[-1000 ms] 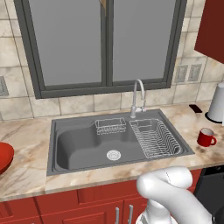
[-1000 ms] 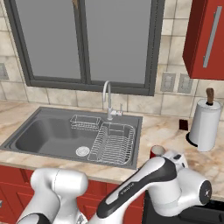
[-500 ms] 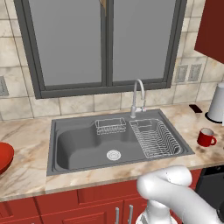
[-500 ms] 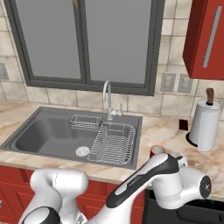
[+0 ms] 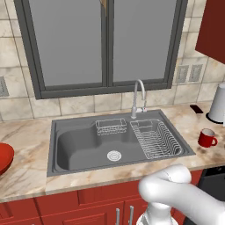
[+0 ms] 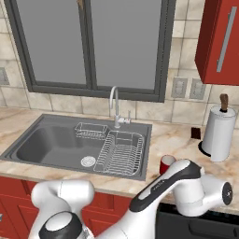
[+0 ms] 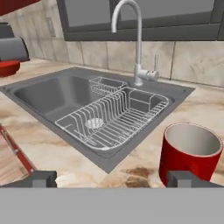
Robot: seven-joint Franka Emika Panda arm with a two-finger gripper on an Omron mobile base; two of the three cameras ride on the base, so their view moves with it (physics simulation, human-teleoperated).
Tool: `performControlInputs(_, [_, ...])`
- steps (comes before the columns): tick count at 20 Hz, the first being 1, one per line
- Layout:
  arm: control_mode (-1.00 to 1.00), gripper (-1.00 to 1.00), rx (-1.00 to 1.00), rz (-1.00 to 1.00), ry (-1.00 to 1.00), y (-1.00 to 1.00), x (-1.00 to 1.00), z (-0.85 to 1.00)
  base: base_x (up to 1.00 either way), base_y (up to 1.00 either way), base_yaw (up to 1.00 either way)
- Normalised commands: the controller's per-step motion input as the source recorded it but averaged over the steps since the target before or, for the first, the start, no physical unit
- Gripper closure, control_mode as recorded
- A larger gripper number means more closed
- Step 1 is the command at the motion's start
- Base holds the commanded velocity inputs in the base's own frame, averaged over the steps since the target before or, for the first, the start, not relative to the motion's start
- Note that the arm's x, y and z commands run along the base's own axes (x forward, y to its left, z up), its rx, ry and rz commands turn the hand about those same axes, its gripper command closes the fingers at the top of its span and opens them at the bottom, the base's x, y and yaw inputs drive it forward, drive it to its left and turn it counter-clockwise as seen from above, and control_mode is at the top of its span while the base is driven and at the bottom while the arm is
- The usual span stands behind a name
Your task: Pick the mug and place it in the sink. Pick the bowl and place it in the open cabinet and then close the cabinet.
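The red mug [image 7: 190,151] stands upright on the marble counter right of the sink [image 7: 39,94], close in front of the hand. My gripper [image 7: 111,179] is open and holds nothing. Its right fingertip [image 7: 183,178] is just before the mug's base, so the mug sits off to the right of the gap. In the base views the mug [image 5: 206,138] [image 6: 166,164] is right of the sink [image 5: 79,149] [image 6: 46,144], partly behind my arm in the right one. The red bowl [image 5: 3,157] [image 7: 8,68] lies on the counter far left. The red cabinet [image 6: 219,42] hangs at upper right.
A wire dish rack [image 7: 113,120] fills the sink's right half and a curved faucet [image 5: 138,96] stands behind it. A paper towel roll [image 6: 218,133] and a small dark object [image 6: 196,133] stand behind the mug. Red drawers [image 5: 66,213] run under the counter edge.
My arm has shifted slightly at the bottom of both base views. The mug, the bowl and the sink stand where they were.
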Motion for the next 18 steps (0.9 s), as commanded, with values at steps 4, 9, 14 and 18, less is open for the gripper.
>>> performControlInputs(4, [-1.0, -1.0, 0.03, 0.0, 0.05, -0.04, 0.34, -0.18, 0.0, 0.0, 0.0])
performControlInputs(9, [-1.0, -1.0, 0.01, 0.0, 0.01, -0.02, 0.31, -0.19, 0.0, 0.0, 0.0])
performControlInputs(14, [-1.0, -1.0, 0.01, 0.0, 0.0, -0.12, 0.19, -0.29, 0.0, 0.0, 0.0])
performControlInputs(18, [-1.0, -1.0, 0.0, -0.02, 0.0, -0.01, 0.25, -0.27, 0.0, 0.0, 0.0])
